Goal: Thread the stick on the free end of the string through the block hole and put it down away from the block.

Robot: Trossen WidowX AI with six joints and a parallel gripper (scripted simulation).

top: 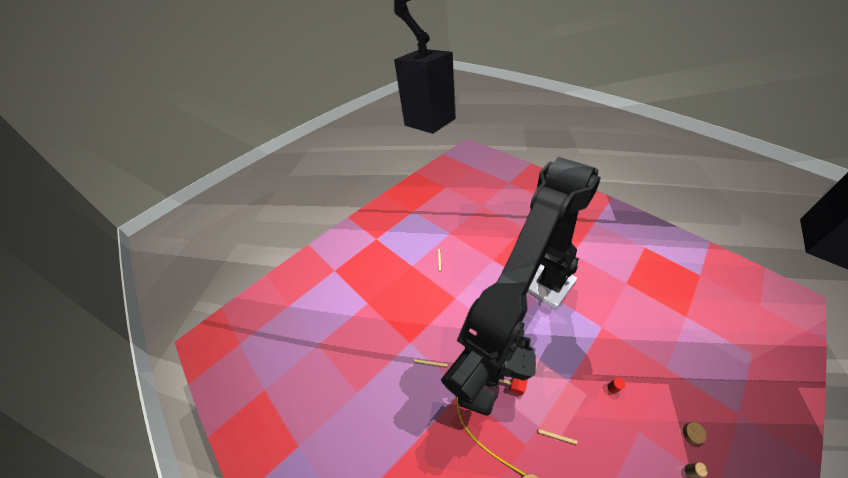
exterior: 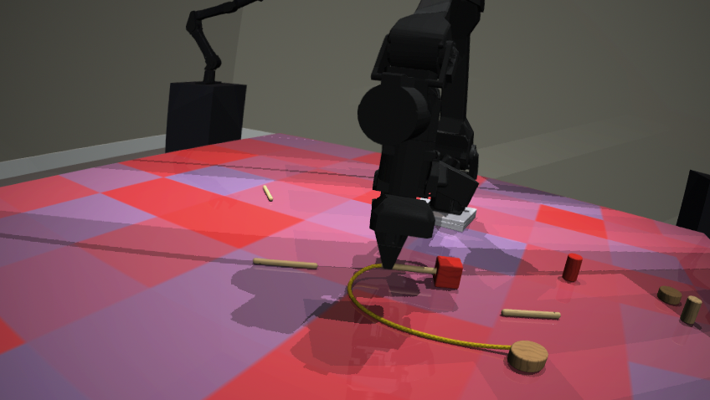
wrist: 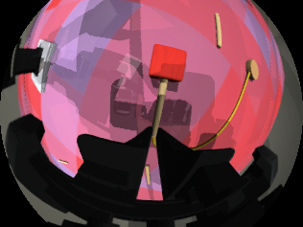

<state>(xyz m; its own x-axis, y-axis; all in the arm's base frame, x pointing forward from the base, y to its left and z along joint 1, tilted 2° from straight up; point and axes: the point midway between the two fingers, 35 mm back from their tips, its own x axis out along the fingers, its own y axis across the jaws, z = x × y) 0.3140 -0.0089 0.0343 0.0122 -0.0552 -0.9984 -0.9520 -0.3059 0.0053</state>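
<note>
My gripper [exterior: 388, 267] [wrist: 154, 129] is shut on the string end of the light wooden stick [top: 504, 381] [exterior: 412, 269] [wrist: 159, 109], just above the table. The stick points at the red block [top: 518, 386] [exterior: 449, 272] [wrist: 168, 62], which stands on the table. Its far end meets the block's gripper-side face, and the very tip is hidden there. The hole does not show. No stick shows beyond the block. The yellow string [exterior: 419, 334] [wrist: 233, 116] curves from the fingers to the round wooden button [top: 530, 475] [exterior: 527, 356] [wrist: 252, 70].
Loose sticks lie behind the fingers [top: 430, 362] [exterior: 285, 264], near the button [top: 558, 437] [exterior: 531, 314] and farther back [top: 439, 260] [exterior: 268, 192]. A red cylinder [top: 617, 385] [exterior: 573, 267], a wooden disc [top: 694, 433] [exterior: 669, 294] and a wooden cylinder [top: 696, 469] [exterior: 691, 310] are at the right.
</note>
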